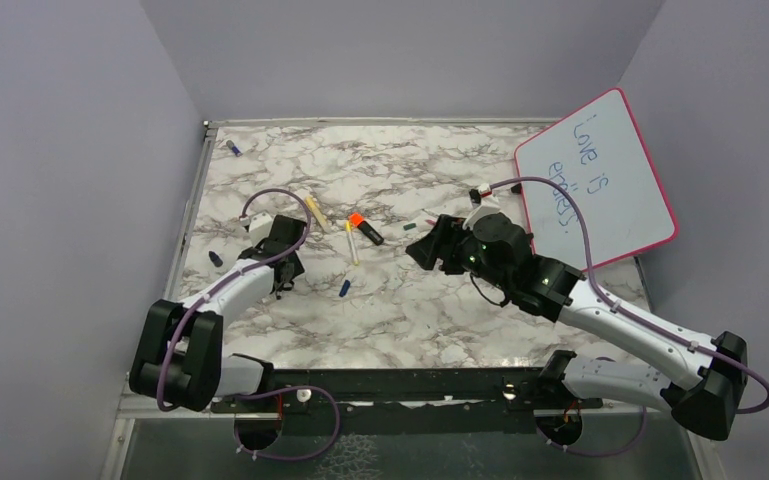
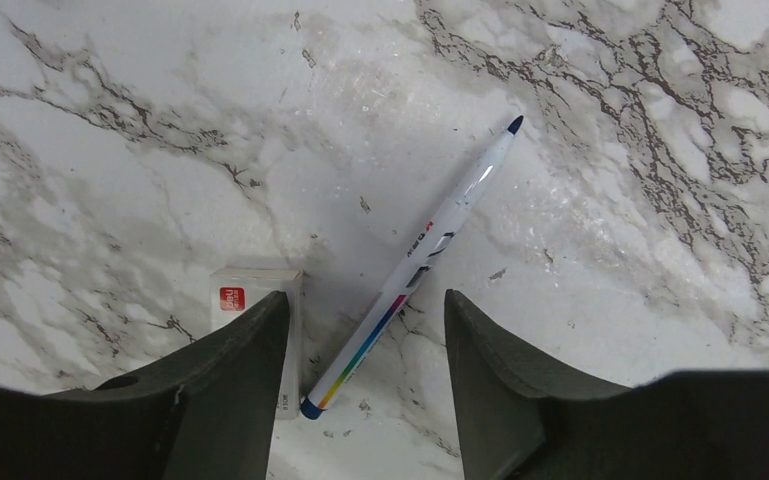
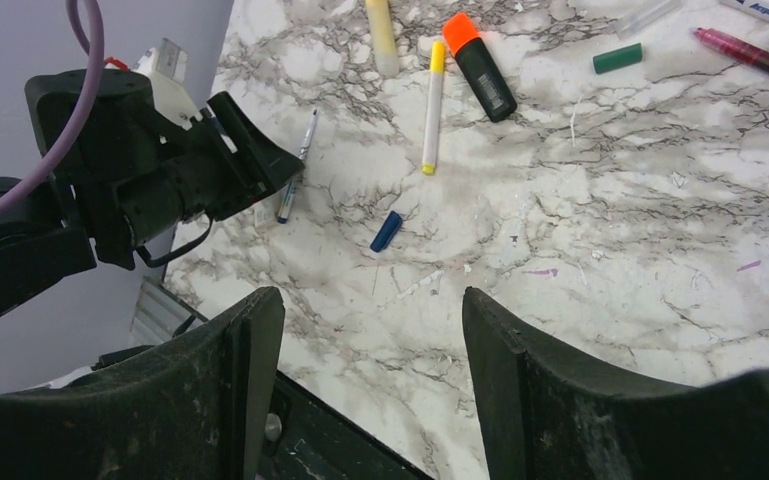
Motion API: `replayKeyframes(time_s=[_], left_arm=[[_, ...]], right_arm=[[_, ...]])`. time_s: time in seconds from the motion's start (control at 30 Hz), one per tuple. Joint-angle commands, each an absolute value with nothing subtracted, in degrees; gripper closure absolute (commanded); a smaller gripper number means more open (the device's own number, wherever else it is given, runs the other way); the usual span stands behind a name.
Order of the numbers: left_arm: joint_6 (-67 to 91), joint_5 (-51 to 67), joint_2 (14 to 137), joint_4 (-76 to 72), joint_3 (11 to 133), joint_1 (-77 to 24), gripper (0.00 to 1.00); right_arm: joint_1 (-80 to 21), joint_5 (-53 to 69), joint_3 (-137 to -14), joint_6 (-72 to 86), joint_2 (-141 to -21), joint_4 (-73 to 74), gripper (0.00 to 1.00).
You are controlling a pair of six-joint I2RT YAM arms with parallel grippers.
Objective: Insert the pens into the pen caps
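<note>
Left wrist view. Left gripper: jaws parted to a middling gap, holding nothing, black fingers low over marble table. Blue-tipped white pen: flat on the table, uncapped, lying diagonally, rear end in the gap between the fingers, tip pointing away to the upper right. No grip on it. Small white block with red label: on the table just beside the pen, partly hidden under the finger at the left of the view.

Right wrist view. Right gripper: jaws wide, empty, raised above the table, left arm visible at upper left. Blue cap: loose on the table, ahead of the gap, apart from every pen. White pen with yellow ends: flat, beyond the blue cap, just beside black highlighter with orange end. Yellow pen: far edge of view, near the yellow-ended pen. Green cap: on its side, right of the highlighter. Dark red pen: upper right, near the green cap, not touching it.

Top external view. Left gripper over the left part of the table, right gripper over the middle, well apart, facing each other. Small dark cap: near the table's left edge, beside the left arm. Bluish cap-like piece: far left corner, too small to tell more. Pink-framed whiteboard: far right, set at a slant, blue handwriting on it.
</note>
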State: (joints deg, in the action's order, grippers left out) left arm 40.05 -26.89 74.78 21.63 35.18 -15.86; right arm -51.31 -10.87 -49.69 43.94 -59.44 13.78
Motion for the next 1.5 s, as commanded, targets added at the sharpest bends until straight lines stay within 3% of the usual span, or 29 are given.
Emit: replayKeyframes(time_s=[0.0,0.37,0.7,1.03,1.3,1.47], left_arm=[[39.4,-23.3,77.9,21.7,35.3,-15.6,0.46],[35.6,-17.6,83.1,19.7,35.9,-15.7,0.57],[35.3,-17.6,81.8,19.8,36.2,-15.8,0.57],[35.6,-15.3,80.1,19.8,35.9,-16.0,1.0],[32.9,-6.2,69.1,18.8,38.8,-20.8,1.0],[29.2,9.3,60.9,12.6,40.0,-23.9,1.0]], right_arm=[[-51.5,-9.2,-49.4,44.8,-60.2,13.0,0.31],[-51.6,-9.1,-49.7,44.8,-60.3,13.2,0.32],[-51.6,-9.1,-49.7,44.8,-60.2,13.3,0.32],[-51.6,-9.1,-49.5,45.0,-60.4,13.2,0.32],[-51.5,-9.5,-49.4,44.8,-61.0,12.6,0.32],[-51.6,-9.4,-49.5,43.9,-60.5,10.6,0.32]])
